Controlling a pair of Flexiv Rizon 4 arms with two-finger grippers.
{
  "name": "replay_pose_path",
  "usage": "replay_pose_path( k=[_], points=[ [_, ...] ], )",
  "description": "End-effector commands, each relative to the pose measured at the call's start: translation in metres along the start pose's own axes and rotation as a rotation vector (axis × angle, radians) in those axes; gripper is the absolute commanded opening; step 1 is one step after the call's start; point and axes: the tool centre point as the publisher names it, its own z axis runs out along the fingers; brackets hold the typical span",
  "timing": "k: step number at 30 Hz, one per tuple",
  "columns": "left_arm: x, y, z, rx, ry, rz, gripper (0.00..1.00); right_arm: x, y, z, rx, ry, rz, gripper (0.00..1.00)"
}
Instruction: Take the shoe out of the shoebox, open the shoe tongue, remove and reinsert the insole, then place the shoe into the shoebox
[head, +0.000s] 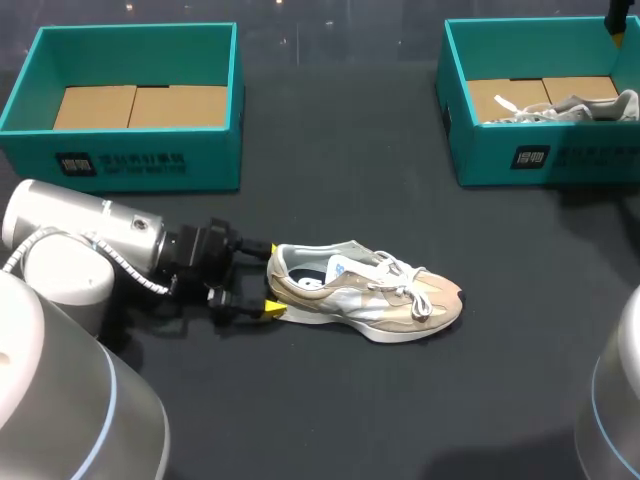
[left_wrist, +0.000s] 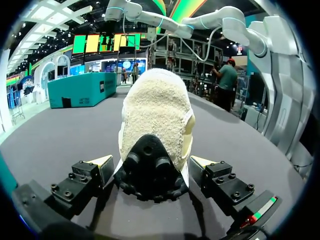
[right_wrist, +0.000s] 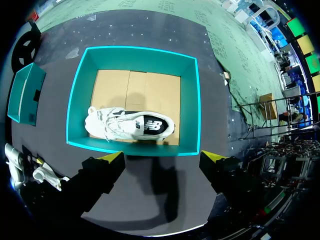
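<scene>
Far left on the table: left shoebox, teal, only its cardboard floor showing, nothing in it. In front of it the left arm lies low across the tabletop w/ the left gripper at the heel of the shoe.

The shoe is tan/white and stands on its sole in the open near mid-table, heel to the gripper, toe pointing right, well apart from both boxes. In the left wrist view the fingers are spread either side of the heel. They sit close on both flanks but thin gaps show, so it straddles, not pinching.

Laces are loose over the tongue, which lies down flat. The insole is seated, seen through the collar.

Far right: right shoebox w/ a second shoe, white, inside. The right gripper hangs above that box's near wall, fingers wide apart, nothing between them.

Judgement: take-out step looks done, and tongue-opening is the step in hand, not yet begun. Next move prob. needs the left fingers closing on the heel to pin the shoe – then the right arm must come over from the far box and lift the tongue fwd w/o dragging the laces. An unpinned shoe would likely slide.
</scene>
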Motion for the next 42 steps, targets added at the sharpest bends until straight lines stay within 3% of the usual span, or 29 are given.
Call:
replay_pose_path(
  k=[1, 30, 31, 33, 34, 42],
  points=[
    [0.001, 0.001, 0.008, 0.000, -0.001, 0.000, 1.00, 0.000, 0.001, 0.000, 0.001, 0.000, 0.000, 1.00],
    [-0.001, -0.008, 0.042, 0.015, 0.011, -0.003, 1.00, 0.000, 0.001, 0.000, 0.001, 0.000, 0.000, 1.00],
    [-0.001, -0.008, 0.043, 0.015, 0.011, -0.002, 0.75, 0.000, 0.001, 0.000, 0.001, 0.000, 0.000, 1.00],
    [0.000, -0.008, 0.043, 0.015, 0.010, -0.001, 0.05, 0.000, 0.001, 0.000, 0.001, 0.000, 0.000, 1.00],
    [0.000, -0.008, 0.044, 0.016, 0.010, -0.001, 0.00, 0.000, 0.001, 0.000, 0.001, 0.000, 0.000, 1.00],
    [0.002, -0.004, 0.042, 0.022, 0.002, 0.000, 0.00, 0.000, 0.001, 0.000, 0.001, 0.000, 0.000, 1.00]
  ],
)
